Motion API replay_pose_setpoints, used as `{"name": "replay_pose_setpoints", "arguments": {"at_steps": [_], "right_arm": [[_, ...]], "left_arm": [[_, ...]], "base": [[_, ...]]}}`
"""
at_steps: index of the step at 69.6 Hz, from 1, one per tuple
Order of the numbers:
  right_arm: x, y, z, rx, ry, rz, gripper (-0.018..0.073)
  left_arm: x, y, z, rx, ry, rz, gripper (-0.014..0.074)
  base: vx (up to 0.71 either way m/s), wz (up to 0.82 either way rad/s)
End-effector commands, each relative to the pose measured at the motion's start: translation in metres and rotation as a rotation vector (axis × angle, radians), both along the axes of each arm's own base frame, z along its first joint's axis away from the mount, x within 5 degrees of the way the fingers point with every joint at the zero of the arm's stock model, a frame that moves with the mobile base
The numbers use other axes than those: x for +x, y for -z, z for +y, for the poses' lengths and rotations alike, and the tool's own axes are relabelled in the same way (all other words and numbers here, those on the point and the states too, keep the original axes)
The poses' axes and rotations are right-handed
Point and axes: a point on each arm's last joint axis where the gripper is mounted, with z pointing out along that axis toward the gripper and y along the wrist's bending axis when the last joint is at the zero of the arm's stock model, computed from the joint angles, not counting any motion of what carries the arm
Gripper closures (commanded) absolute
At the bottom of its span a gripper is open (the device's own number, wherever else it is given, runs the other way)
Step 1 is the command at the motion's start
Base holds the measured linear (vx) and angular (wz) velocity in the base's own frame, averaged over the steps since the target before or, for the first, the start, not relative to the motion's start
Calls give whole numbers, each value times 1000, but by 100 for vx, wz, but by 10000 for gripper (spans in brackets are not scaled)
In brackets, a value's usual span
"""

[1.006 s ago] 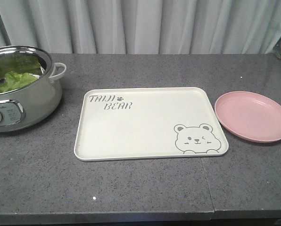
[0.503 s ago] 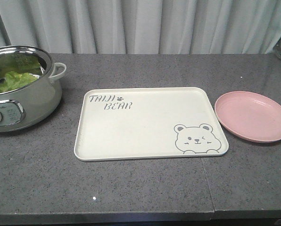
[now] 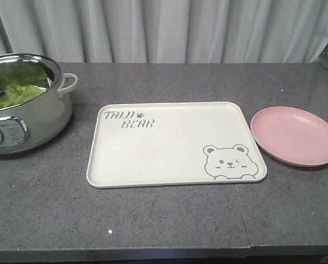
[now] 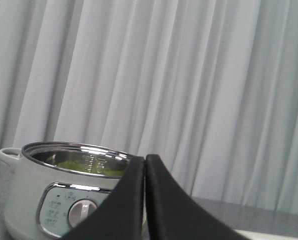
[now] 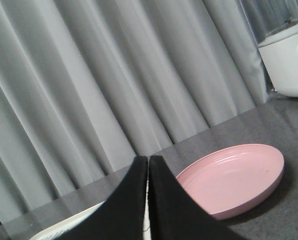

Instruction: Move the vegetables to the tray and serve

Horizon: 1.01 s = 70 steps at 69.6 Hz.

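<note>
The green vegetables [image 3: 14, 93] lie inside a pale green electric pot [image 3: 26, 118] at the left of the counter. A sliver of the same greens [image 4: 84, 166] shows under the pot rim in the left wrist view. The cream tray [image 3: 169, 143] with the bear drawing lies flat in the middle with nothing on it. My left gripper [image 4: 145, 159] is shut and empty, held in front of the pot [image 4: 54, 200]. My right gripper [image 5: 148, 160] is shut and empty, with the tray's corner [image 5: 74, 220] below it. Neither arm appears in the front view.
A round pink plate [image 3: 295, 135] sits to the right of the tray, also seen as the pink plate [image 5: 231, 177] in the right wrist view. A white appliance [image 5: 289, 60] stands at the far right. Grey curtains hang behind the dark stone counter [image 3: 164, 220].
</note>
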Motion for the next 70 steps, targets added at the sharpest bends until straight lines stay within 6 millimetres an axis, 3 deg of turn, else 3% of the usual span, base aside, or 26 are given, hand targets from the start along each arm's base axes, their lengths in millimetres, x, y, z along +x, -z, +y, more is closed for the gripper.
{"name": "replay_pose_setpoints", "arguments": {"at_steps": [1,16,23,31,39,49,55,64,70], "right_arm": [[-5,-21,1,28,-17,-110,564],[-7,-109,6,-168,-52,-156,564],[5,-152,10,-215,-97,-140,560],[28,-184,18,-282,-150,-102,526],[51,-190,31,-303,-228,-75,402],[65,-186,43,-293,-294,-68,102],[66,-186,43,-285,-295,-71,-29],[66,-186,43,-292,-294,-75,-75],[66,-186,43,-293,-293,-68,-62]], "left_arm": [[-6,-12,0,-103,45,-135,604],[-22,-61,0,-129,67,-227,604],[-34,-89,0,-115,55,-240,602],[-45,-109,1,-118,45,-205,588],[-50,-116,1,-124,37,-156,524],[-50,-115,1,-166,54,-122,361],[-52,-118,1,-191,71,-156,252],[-58,-129,1,-194,90,-302,195],[-50,-134,1,-194,84,-258,195]], "base": [[0,0],[0,0],[0,0],[0,0],[0,0],[0,0],[0,0],[0,0],[0,0]]}}
